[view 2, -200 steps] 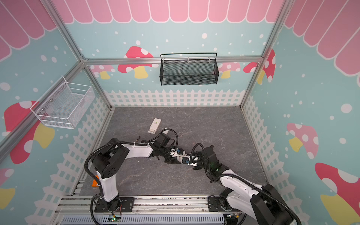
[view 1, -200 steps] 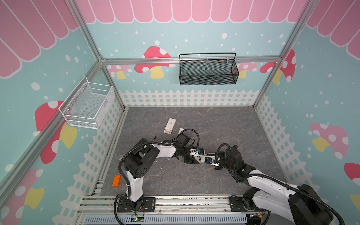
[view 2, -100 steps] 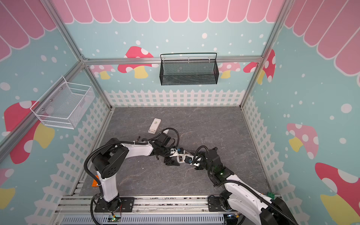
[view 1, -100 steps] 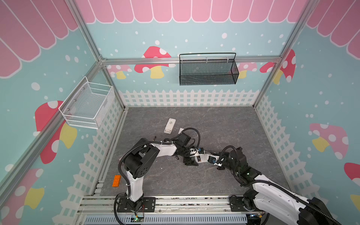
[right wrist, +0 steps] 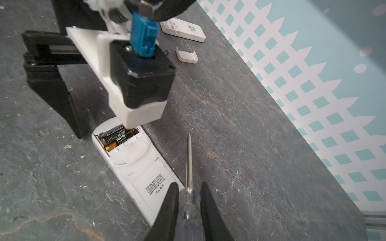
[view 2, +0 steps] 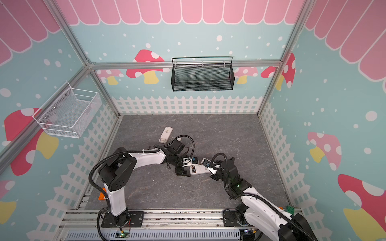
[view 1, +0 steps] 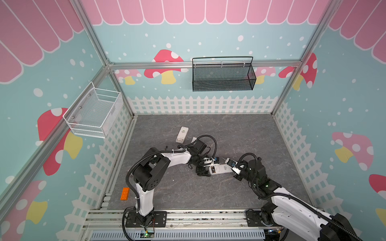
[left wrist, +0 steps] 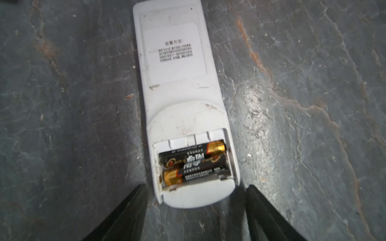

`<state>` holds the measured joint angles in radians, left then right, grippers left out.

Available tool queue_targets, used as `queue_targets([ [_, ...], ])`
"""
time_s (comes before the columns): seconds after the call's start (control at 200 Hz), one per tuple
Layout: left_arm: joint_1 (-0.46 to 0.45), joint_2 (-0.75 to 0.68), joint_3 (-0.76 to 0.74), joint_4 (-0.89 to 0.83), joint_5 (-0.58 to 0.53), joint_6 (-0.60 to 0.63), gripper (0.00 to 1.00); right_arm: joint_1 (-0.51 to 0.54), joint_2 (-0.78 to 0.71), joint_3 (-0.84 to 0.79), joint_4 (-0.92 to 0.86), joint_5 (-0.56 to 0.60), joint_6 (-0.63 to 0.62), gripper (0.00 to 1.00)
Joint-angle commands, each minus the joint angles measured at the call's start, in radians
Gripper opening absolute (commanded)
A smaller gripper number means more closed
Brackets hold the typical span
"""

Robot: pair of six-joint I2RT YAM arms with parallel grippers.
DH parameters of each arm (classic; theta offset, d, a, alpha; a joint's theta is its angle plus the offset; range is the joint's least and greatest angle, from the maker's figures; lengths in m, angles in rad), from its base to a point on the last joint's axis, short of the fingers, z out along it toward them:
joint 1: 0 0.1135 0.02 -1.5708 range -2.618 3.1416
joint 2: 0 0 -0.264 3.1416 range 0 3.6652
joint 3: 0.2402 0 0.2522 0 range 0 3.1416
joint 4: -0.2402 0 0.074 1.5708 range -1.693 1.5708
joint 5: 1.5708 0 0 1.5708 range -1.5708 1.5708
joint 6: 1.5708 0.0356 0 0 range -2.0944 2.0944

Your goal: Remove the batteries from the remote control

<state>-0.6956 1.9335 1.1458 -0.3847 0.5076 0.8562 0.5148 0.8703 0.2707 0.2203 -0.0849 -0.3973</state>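
Observation:
A white remote control (left wrist: 179, 83) lies face down on the grey floor, its battery bay open at one end. Two black batteries (left wrist: 194, 155) with gold ends lie side by side in the bay, also seen in the right wrist view (right wrist: 119, 135). My left gripper (left wrist: 196, 186) is open, its fingers on either side of the remote's bay end without touching it. In both top views it sits at the remote's (view 1: 221, 169) left end. My right gripper (right wrist: 189, 184) is shut on a clear-handled screwdriver (right wrist: 189, 160), whose tip hangs just beside the remote's middle.
A second white remote (view 1: 182, 134) lies further back, with a small white battery cover (right wrist: 186, 54) near it. An orange brick (view 1: 124, 194) sits at the front left and a green brick (view 2: 290, 209) at the front right. A white basket (view 1: 94, 113) and a black basket (view 1: 223, 76) hang on the walls.
My left gripper's jaws have spread wider around the remote's end. The right arm has swung its elbow toward the front right, while its gripper stays by the remote with the screwdriver.

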Motion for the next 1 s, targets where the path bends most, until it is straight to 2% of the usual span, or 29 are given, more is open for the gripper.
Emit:
queue_targets([
  [0.0,-0.033,-0.006,0.031,-0.059,-0.045,-0.014,0.76,-0.028,-0.002,0.045,-0.009,0.036,0.121,0.0],
  [0.205,-0.062,0.022,0.095,-0.003,-0.099,-0.156,0.84,-0.144,0.022,0.116,-0.079,0.01,0.31,0.0],
  [0.32,-0.084,0.047,0.098,0.016,-0.112,-0.159,0.86,-0.196,0.059,0.145,-0.117,-0.002,0.395,0.0],
  [0.515,-0.109,0.095,0.095,0.048,-0.137,-0.189,0.85,-0.209,0.079,0.165,-0.136,-0.023,0.453,0.0],
  [0.625,-0.12,0.114,0.097,0.059,-0.157,-0.212,0.78,-0.218,0.065,0.162,-0.141,-0.027,0.461,0.0],
  [0.721,-0.124,0.12,0.109,0.059,-0.152,-0.256,0.61,-0.236,0.059,0.168,-0.159,-0.024,0.467,0.0],
  [0.806,-0.117,0.119,0.131,0.056,-0.156,-0.323,0.5,-0.255,0.051,0.173,-0.174,-0.024,0.473,0.0],
  [0.901,-0.087,0.11,0.166,0.057,-0.109,-0.445,0.45,-0.276,0.036,0.171,-0.18,-0.028,0.478,0.0],
  [0.991,-0.042,0.104,0.209,0.092,-0.023,-0.667,0.43,-0.293,0.024,0.171,-0.185,-0.03,0.487,0.0],
])
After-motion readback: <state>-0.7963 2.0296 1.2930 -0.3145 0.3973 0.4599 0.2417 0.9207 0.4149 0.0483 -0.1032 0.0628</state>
